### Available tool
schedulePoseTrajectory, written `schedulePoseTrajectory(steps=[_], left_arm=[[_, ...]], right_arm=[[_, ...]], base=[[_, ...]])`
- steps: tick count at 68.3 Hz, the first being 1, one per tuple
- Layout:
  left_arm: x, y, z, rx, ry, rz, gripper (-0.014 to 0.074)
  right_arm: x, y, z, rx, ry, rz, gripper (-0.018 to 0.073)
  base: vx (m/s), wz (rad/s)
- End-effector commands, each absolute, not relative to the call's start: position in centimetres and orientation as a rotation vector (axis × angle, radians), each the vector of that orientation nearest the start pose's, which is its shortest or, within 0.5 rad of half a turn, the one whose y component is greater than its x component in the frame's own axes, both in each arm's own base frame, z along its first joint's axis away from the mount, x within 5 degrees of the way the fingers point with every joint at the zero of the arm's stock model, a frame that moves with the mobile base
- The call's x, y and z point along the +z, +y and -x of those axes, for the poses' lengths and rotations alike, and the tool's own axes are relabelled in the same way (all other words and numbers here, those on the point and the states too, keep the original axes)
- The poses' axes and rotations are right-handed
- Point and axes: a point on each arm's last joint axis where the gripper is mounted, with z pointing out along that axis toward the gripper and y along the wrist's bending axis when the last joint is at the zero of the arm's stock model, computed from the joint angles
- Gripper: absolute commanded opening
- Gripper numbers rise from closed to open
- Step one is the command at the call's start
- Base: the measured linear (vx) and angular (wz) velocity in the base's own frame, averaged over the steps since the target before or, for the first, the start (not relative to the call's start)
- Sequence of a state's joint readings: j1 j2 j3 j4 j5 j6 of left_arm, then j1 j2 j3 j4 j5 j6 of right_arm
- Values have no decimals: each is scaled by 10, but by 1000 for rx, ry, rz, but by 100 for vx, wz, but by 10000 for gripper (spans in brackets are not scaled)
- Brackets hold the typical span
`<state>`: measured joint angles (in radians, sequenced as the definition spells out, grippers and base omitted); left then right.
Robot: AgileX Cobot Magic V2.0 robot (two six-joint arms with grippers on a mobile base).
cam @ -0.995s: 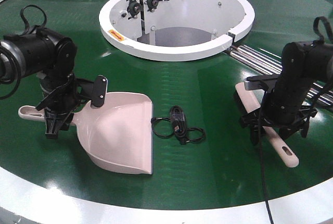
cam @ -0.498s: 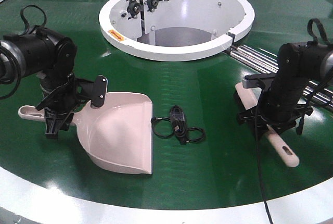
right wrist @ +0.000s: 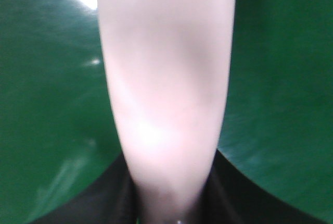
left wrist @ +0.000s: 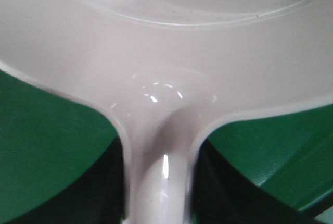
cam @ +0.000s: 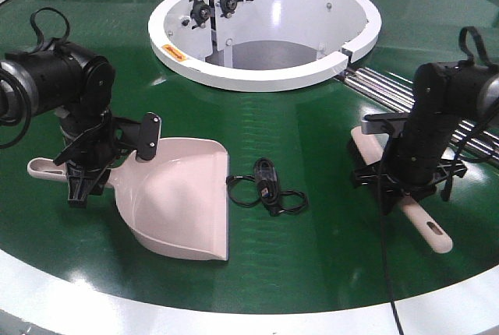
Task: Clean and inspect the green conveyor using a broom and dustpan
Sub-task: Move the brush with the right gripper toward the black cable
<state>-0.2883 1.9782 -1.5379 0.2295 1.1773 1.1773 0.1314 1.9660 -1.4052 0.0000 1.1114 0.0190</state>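
Two matte-black arms of matching build.
The left arm point(cam: 58, 82) has a fat cylindrical housing with a grey band at its end and a black cable loop point(cam: 43, 19) above; the right arm point(cam: 444, 109) bears a similar loop and trails a thin black cable point(cam: 387, 273). The left gripper point(cam: 82, 179) and right gripper point(cam: 404, 188) are angular and black.

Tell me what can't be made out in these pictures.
- Front view: bristles of the pale beige plastic broom, largely behind the right arm.
- Right wrist view: blurred, broom ends cut off.
- Left wrist view: pale beige plastic dustpan mouth, cut off by the top edge.
- Front view: small black corded object, too small to identify.
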Motion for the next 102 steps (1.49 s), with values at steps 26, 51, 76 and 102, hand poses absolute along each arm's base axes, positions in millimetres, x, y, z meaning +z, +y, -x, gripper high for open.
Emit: schedulePoseTrajectory(steps=[26, 51, 76, 102], left_arm=[[239, -94, -382, 404, 2231, -2172, -6], [239, -94, -382, 404, 2231, -2172, -6], [239, -94, -382, 394, 2232, -2168, -6], [239, -94, -382, 394, 2232, -2168, -6]], right_arm=[[225, 125, -353, 14, 3058, 109, -4], [225, 123, -350, -66, 3075, -23, -3], [210, 150, -349, -120, 3143, 69, -3], [226, 188, -358, 26, 3133, 105, -3]], base=[[0, 0], [0, 0], [0, 0], [0, 0]])
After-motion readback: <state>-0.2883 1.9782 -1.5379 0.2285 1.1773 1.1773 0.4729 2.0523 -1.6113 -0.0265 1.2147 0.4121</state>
